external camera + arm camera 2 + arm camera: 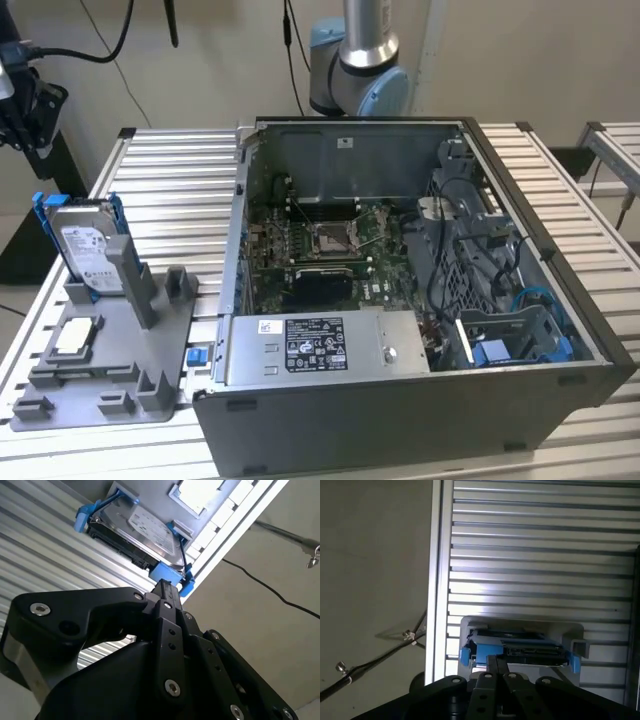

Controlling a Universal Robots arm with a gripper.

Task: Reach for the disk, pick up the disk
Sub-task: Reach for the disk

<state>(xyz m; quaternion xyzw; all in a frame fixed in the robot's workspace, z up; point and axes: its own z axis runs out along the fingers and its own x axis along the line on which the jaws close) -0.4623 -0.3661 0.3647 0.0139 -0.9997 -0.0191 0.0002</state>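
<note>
While tool [164, 586] hangs near, disk [85, 245] upright

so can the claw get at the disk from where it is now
Probably yes: the disk stands upright in its grey holder, and in the second wrist view the claw points at its blue-framed edge with nothing between them.
</note>
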